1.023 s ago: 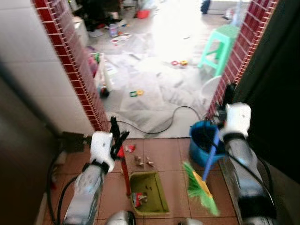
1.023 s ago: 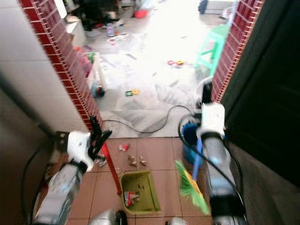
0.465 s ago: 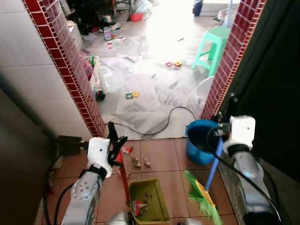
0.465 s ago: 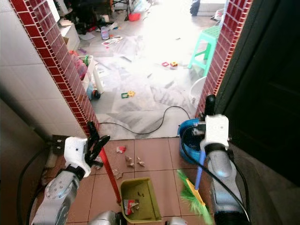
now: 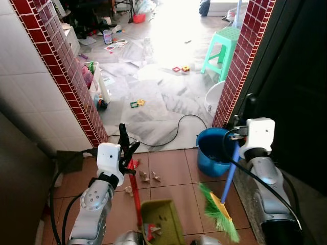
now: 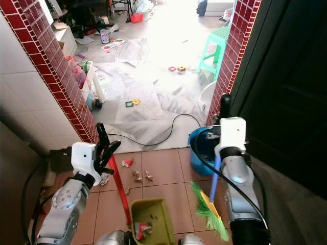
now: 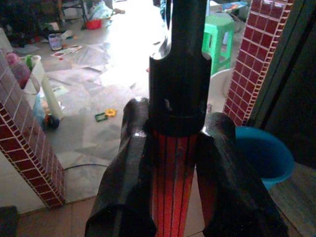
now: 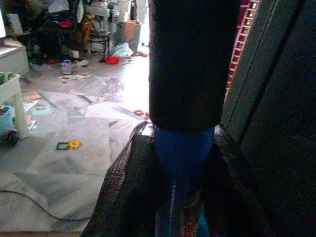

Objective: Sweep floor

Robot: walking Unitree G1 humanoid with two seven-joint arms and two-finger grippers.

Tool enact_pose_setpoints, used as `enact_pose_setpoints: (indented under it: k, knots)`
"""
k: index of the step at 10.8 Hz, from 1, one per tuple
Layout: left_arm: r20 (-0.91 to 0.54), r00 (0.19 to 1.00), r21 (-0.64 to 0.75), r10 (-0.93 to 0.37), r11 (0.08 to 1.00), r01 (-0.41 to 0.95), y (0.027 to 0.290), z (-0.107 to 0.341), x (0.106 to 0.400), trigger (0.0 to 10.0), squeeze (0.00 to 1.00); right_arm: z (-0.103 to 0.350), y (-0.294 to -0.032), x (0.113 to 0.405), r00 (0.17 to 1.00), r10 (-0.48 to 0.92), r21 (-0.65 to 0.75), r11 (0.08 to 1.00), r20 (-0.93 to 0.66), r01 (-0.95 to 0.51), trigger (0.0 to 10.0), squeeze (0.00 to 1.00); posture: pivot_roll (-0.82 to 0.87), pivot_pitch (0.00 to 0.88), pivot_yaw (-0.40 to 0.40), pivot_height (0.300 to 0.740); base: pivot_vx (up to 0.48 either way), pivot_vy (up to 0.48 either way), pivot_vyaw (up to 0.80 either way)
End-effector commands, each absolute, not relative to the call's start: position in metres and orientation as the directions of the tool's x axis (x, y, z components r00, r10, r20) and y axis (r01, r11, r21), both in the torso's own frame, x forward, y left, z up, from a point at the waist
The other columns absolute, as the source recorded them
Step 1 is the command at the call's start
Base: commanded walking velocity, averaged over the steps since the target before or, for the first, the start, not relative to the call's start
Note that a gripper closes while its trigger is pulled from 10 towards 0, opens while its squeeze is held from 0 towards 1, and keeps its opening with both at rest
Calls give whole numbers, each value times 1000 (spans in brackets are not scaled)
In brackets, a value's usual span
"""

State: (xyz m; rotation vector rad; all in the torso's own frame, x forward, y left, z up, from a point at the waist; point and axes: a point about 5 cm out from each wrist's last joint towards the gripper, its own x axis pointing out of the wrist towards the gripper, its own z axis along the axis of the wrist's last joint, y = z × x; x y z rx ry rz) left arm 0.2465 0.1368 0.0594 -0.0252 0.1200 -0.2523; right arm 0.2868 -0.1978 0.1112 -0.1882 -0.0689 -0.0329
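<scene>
Two silver-grey jointed arms, each ending in a white boxy wrist housing with a black band beneath it and long black fingers, black cables looping along both forearms, left gripper and right gripper alike in build.

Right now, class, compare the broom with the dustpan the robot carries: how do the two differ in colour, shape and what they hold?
The broom has a blue handle and green bristles; the dustpan has a red handle and an olive-green pan. The broom ends in a fanned brush, the dustpan in an open tray. The dustpan holds scraps; the broom carries none. The right gripper clamps the broom, the left gripper the dustpan. Both have long handles with black top ends.
</scene>
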Motion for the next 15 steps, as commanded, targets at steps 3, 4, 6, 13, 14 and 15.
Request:
enact_pose_setpoints:
  k: [3,4,6,13,14,15]
  knots:
    - [-76,958,-54,-275,961,271,130,68,255,10000,0,119,-196,293,994,-32,-182,982,103,51,10000,0,-132,0,86,740,0,0,-533]
    - [-72,958,-56,-277,960,273,129,69,256,10000,0,120,-195,294,994,-29,-188,981,108,49,10000,0,-132,0,86,740,0,0,0]
    - [-72,959,-49,-275,961,272,129,69,255,10000,0,121,-196,298,993,-11,-241,970,116,39,10000,0,-124,0,77,740,0,0,309]
    - [-26,989,-39,-146,989,145,138,74,255,10000,0,127,-170,317,988,105,-227,971,111,-78,10000,0,-32,0,-47,740,0,0,182]
    - [-22,989,-33,-146,989,145,138,75,256,10000,0,126,-168,318,986,126,-237,967,109,-98,10000,0,-26,0,-63,740,0,0,0]
    - [-17,991,-41,-133,990,133,138,75,258,10000,0,126,-168,320,985,138,-240,965,103,-110,10000,0,-18,0,-87,740,0,0,0]
